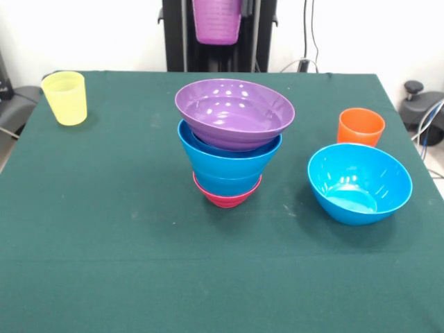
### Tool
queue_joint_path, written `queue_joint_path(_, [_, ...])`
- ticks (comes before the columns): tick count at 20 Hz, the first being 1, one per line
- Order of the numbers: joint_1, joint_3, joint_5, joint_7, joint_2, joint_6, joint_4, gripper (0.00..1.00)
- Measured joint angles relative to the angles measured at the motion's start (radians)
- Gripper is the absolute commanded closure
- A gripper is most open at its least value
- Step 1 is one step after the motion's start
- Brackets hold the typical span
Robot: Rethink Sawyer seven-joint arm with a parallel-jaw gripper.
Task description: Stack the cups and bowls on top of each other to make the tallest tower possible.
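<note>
The tower stands mid-table: a small magenta bowl (227, 198) at the base, nested blue bowls (229, 163) above it, and a wide purple bowl (234, 113) on top, tilted slightly. The translucent purple cup (217, 21) hangs upright in the air at the top edge, above and behind the tower, held by my gripper (217, 3), which is mostly cut off by the frame. A loose blue bowl (359, 182) sits to the right, tipped toward the camera. The orange cup (361, 126) stands behind it. The yellow cup (65, 97) stands at the far left.
The green table cloth (104, 229) covers the table. The black pedestal (173, 35) rises behind the far edge. Cables and a black object (418, 104) lie off the table's right side.
</note>
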Motion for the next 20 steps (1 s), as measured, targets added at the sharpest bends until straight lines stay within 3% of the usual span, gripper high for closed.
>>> queue_joint_path(10, [0.005, -0.001, -0.003, 0.000, 0.098, -0.037, -0.043, 1.00])
queue_joint_path(20, [-0.005, -0.012, -0.069, 0.000, 0.227, -0.129, -0.087, 1.00])
